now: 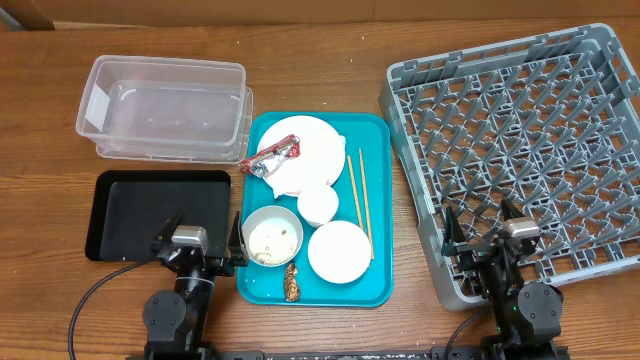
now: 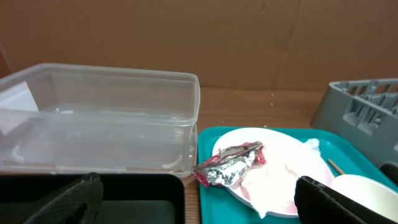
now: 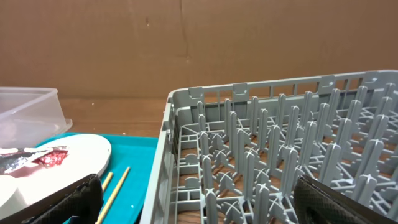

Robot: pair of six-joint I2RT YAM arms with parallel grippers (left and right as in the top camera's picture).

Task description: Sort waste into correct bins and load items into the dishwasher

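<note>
- Lower left: left gripper (image 1: 203, 235), fingers apart, over the corner of the black tray (image 1: 130, 215), beside the teal tray (image 1: 380, 270).
- Lower right: right gripper (image 1: 481, 225), fingers apart, over the grey rack (image 1: 560, 130) corner.

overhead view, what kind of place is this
Probably a lab bench staged as a dish-clearing station: a teal meal tray, a grey dish rack and a clear tub on a wooden table.

A teal serving tray (image 1: 381, 180) lay on the wooden table (image 1: 40, 130) before me; behind stood what looked like a cardboard wall (image 2: 249, 37).
</note>
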